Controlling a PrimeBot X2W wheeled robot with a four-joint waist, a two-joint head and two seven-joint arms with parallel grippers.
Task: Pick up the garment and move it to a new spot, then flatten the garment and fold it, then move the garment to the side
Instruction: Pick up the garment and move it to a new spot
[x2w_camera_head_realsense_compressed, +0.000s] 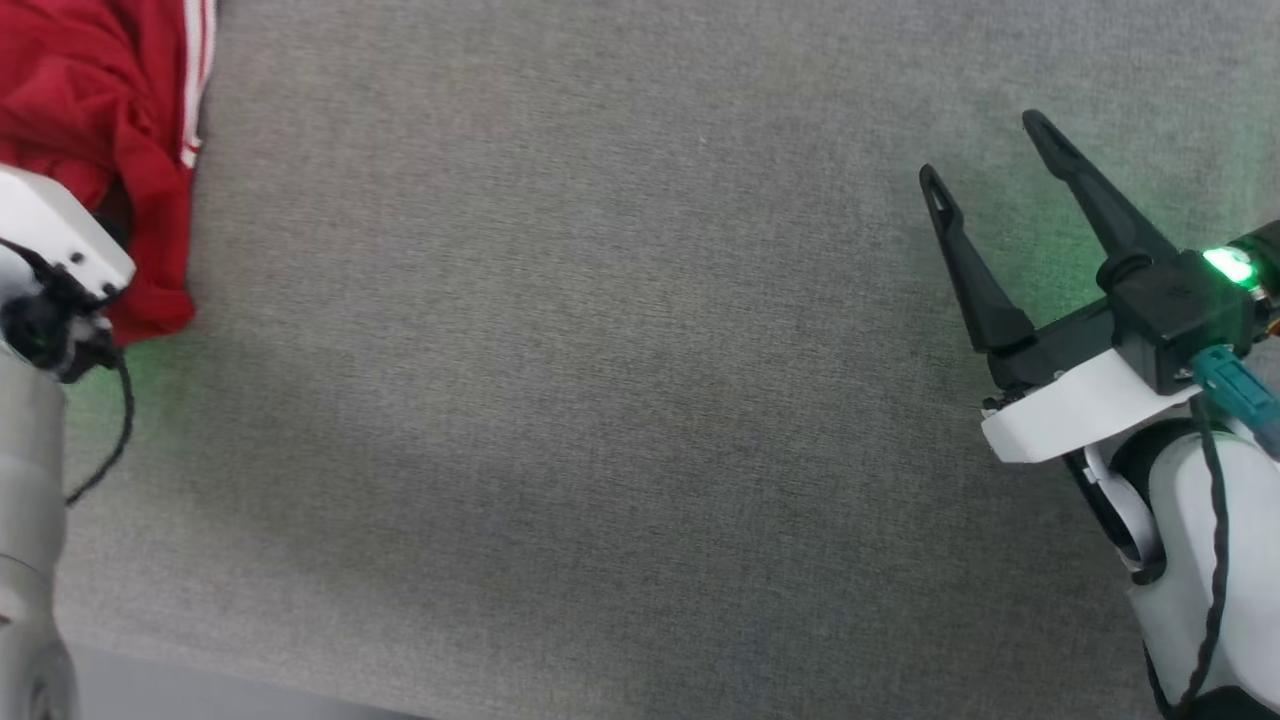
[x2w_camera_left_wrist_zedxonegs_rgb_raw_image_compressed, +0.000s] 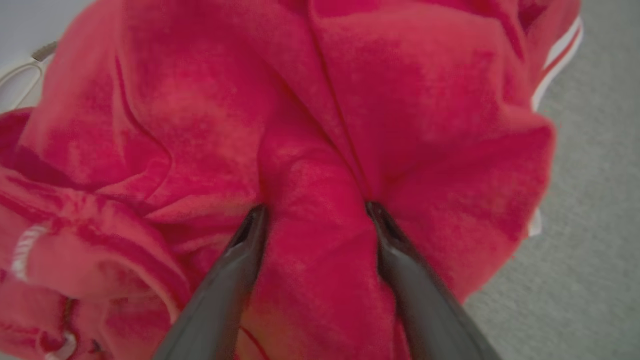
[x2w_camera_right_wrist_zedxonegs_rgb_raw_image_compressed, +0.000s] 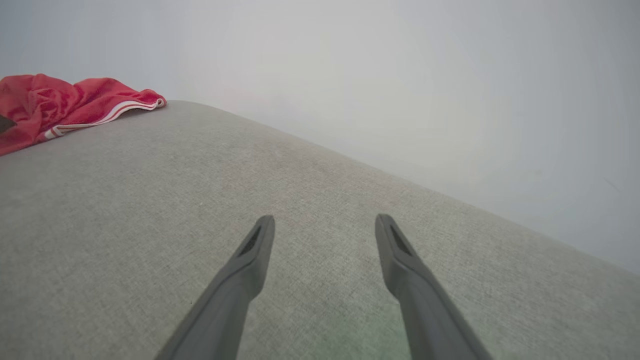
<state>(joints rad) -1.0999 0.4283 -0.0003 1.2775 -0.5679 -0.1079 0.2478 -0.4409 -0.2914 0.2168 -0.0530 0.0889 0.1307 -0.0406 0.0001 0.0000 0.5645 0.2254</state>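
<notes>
The garment (x2w_camera_head_realsense_compressed: 90, 100), red with white stripes along one edge, lies crumpled at the far left of the grey cloth surface (x2w_camera_head_realsense_compressed: 600, 400). In the left wrist view the garment (x2w_camera_left_wrist_zedxonegs_rgb_raw_image_compressed: 425, 100) is very close, and my left gripper (x2w_camera_left_wrist_zedxonegs_rgb_raw_image_compressed: 315, 210) is open with both fingers pressed into the folds and a ridge of red fabric between them. In the head view only that arm's white wrist housing (x2w_camera_head_realsense_compressed: 50, 250) shows, over the cloth. My right gripper (x2w_camera_head_realsense_compressed: 985, 150) hovers open at the right, far from the garment (x2w_camera_right_wrist_zedxonegs_rgb_raw_image_compressed: 60, 105), with nothing between its fingers (x2w_camera_right_wrist_zedxonegs_rgb_raw_image_compressed: 255, 250).
The grey cloth surface (x2w_camera_right_wrist_zedxonegs_rgb_raw_image_compressed: 250, 200) stretches bare between the two arms. Its front edge (x2w_camera_head_realsense_compressed: 250, 680) runs along the bottom left of the head view. A pale wall (x2w_camera_right_wrist_zedxonegs_rgb_raw_image_compressed: 400, 75) rises behind the far edge. A white cable (x2w_camera_left_wrist_zedxonegs_rgb_raw_image_compressed: 20, 75) lies beyond the garment.
</notes>
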